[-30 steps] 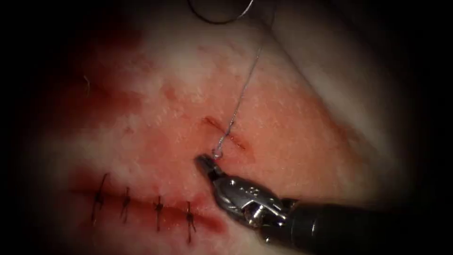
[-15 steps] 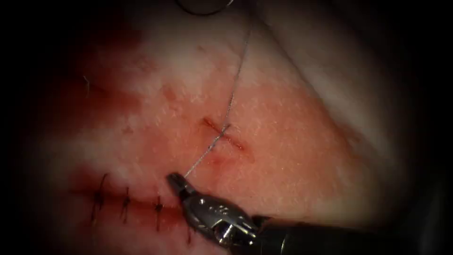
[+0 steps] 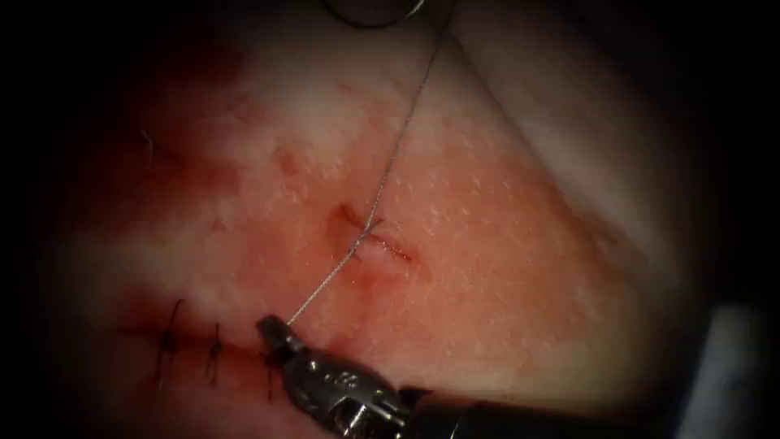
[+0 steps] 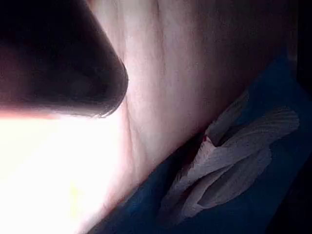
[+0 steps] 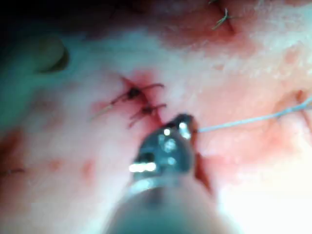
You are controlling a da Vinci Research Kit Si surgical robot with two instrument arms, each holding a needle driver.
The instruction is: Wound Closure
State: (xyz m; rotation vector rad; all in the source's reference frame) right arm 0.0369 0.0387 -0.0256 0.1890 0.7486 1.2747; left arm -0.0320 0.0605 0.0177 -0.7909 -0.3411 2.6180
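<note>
My right tool (image 3: 274, 328) comes in from the lower right, its jaws shut on the thread (image 3: 321, 284) to the lower left of the small cut (image 3: 370, 237). From the jaws the thread runs taut up to the cut, crosses it, and rises to the top edge. A dark curved arc (image 3: 370, 20) lies there; I cannot tell whether it is the needle or a loop of thread. The tissue (image 3: 504, 244) puckers slightly at the cut. In the right wrist view the shut jaws (image 5: 183, 125) hold the pale thread (image 5: 243, 123).
An older cut closed by several dark stitches (image 3: 214, 354) lies at the lower left, partly under my right tool; these stitches (image 5: 140, 103) sit just beyond its tip. Red fluid (image 3: 203, 175) stains the tissue. A blue drape (image 4: 253, 204) and white gauze (image 4: 239, 156) border the tissue.
My right tool has moved down and to the left with the thread in its jaws, drawing the slack thread taut through the small cut. It now covers part of the old stitch line.
</note>
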